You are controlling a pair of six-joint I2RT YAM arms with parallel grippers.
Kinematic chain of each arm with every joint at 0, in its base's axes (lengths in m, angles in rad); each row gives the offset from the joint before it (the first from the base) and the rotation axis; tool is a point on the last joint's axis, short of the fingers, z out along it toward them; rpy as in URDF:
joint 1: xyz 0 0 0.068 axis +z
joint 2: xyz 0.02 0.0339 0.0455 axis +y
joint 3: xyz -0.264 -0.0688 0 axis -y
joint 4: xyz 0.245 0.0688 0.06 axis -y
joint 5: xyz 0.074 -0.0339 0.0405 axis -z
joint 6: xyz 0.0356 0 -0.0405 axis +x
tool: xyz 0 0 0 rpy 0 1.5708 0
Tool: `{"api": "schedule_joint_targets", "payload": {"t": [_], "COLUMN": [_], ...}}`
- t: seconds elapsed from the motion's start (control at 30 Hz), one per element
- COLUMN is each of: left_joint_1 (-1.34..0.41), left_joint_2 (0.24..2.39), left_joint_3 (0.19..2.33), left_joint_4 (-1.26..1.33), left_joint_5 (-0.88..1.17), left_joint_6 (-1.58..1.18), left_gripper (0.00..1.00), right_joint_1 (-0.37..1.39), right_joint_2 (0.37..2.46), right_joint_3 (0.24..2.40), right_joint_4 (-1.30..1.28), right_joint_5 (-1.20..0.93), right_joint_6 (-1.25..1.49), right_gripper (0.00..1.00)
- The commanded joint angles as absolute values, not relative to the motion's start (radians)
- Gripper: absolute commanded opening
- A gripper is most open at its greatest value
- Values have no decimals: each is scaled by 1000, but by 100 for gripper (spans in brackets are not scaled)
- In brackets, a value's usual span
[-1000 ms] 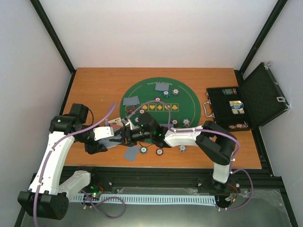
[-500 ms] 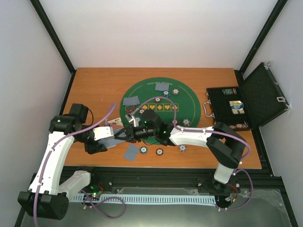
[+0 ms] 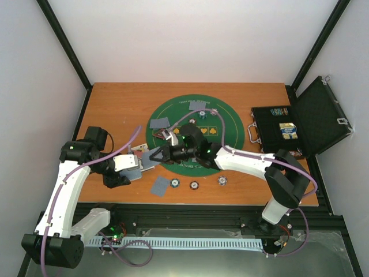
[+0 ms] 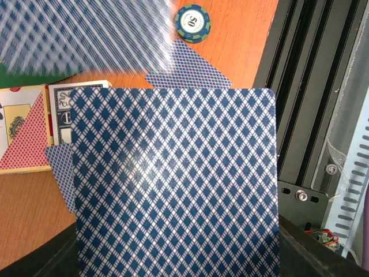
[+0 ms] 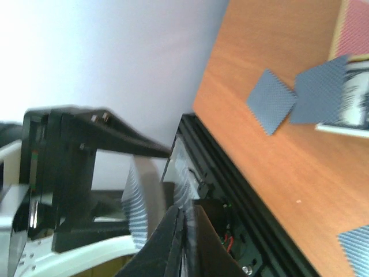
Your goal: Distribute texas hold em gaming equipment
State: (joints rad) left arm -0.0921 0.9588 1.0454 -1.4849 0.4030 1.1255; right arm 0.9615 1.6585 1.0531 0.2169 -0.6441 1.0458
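My right gripper [image 5: 185, 219] is pinched shut on the top card [image 4: 86, 34], just right of the deck [image 4: 173, 184] my left gripper [image 3: 127, 174] clamps.

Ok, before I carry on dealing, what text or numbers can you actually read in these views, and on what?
"50": on the blue and green chip, left wrist view.
On the green mat: white print along its far edge, too small to read.
On the printed piece beside the red triangle: lettering partly covered, unreadable.
On the packs in the black case: too small.
On the card in the left gripper: diamond pattern only.
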Motion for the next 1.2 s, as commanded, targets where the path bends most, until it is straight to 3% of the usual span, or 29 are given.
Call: {"api": "schedule_joint_targets", "payload": {"t": [0.0, 0.3, 0.6, 0.87, 1.03, 1.17], "left_joint_1": [-96, -95, -96, -95, -96, -95], "left_joint_2": [948, 952, 967, 1001, 1010, 1014], "left_joint_3": [1079, 1091, 1072, 1070, 1073, 1070], "left_joint_4": [-1482, -1493, -1475, -1465, -1457, -1455], "left_joint_5": [426, 423, 431, 424, 432, 433], "left_joint_6": [1134, 1128, 1114, 1114, 1112, 1111], "left_gripper": [1, 1, 1, 1, 1, 1], "right_joint_1": [858, 560, 297, 246, 213, 201], "right_joint_2": [1620, 1736, 2185, 2568, 2669, 2682], "right_joint_3": [1101, 1270, 1749, 2265, 2393, 2400], "right_joint_4": [76, -119, -308, -541, -562, -560], "right_joint_5": [-660, -747, -768, -743, -732, -709], "right_joint_6": [960, 770, 652, 622, 646, 642], "right_gripper": [3, 3, 3, 3, 4, 12]}}
